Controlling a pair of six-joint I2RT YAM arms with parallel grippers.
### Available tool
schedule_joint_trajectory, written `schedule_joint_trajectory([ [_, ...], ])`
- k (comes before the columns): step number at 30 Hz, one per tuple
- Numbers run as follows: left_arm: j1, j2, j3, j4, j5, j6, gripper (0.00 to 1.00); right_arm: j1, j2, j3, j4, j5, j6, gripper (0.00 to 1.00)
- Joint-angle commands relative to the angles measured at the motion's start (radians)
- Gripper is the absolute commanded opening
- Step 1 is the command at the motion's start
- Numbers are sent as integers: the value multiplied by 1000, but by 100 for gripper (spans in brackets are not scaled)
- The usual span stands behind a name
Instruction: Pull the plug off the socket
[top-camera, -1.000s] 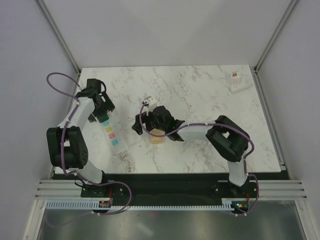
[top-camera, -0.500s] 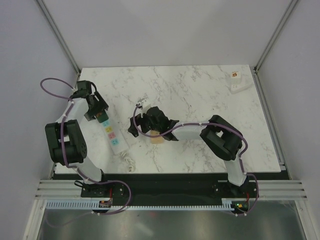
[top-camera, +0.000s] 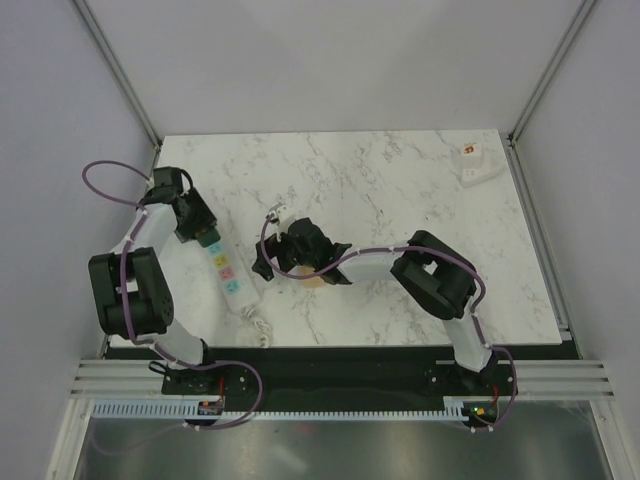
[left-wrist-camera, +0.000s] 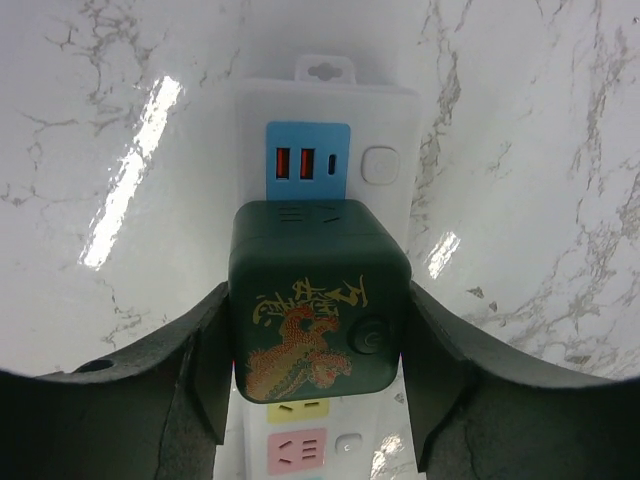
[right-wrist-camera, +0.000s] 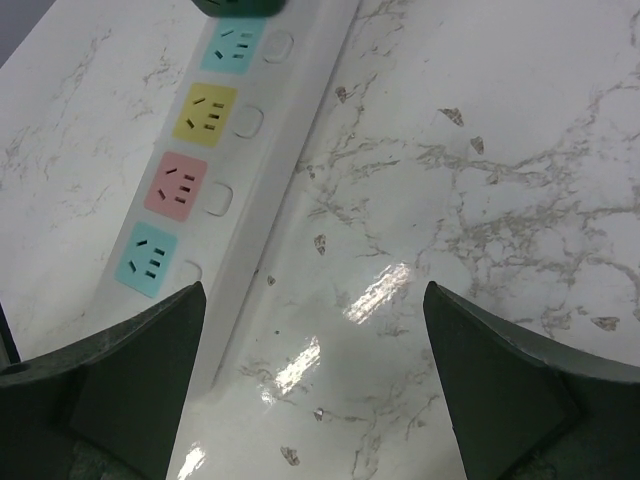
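left claw clamps plug; right claw wide, off the power strip by left edge of table. Unpinned strip may lift with plug.

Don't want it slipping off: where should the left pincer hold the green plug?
Grip the green plug by its two flat side faces, from straight above. It is a cube standing up from the power strip, so those parallel faces suit the left pincer.
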Motion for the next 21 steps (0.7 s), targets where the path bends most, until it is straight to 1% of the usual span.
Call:
schedule_joint_trajectory([
  [1, -4, -124, -33, 37, 62, 39, 2, 3, 51, 79, 61, -82, 1, 98],
  [3, -8, -165, -65, 50, 71, 47, 2, 3, 78, 114, 58, -98, 5, 98],
  [4, -8, -211, -76, 54, 70, 50, 2, 5, 83, 122, 59, -107, 7, 98],
  [8, -27, -303, -116, 74, 39, 73, 2, 3, 115, 148, 81, -145, 22, 98],
  [11, -65, -353, -128, 82, 16, 91, 2, 3, 132, 154, 126, -182, 47, 98],
  [15, -95, -399, -151, 123, 50, 129, 2, 3, 166, 192, 168, -239, 64, 98],
  [21, -105, -443, -184, 177, 96, 148, 2, 2, 212, 240, 231, -274, 70, 98],
])
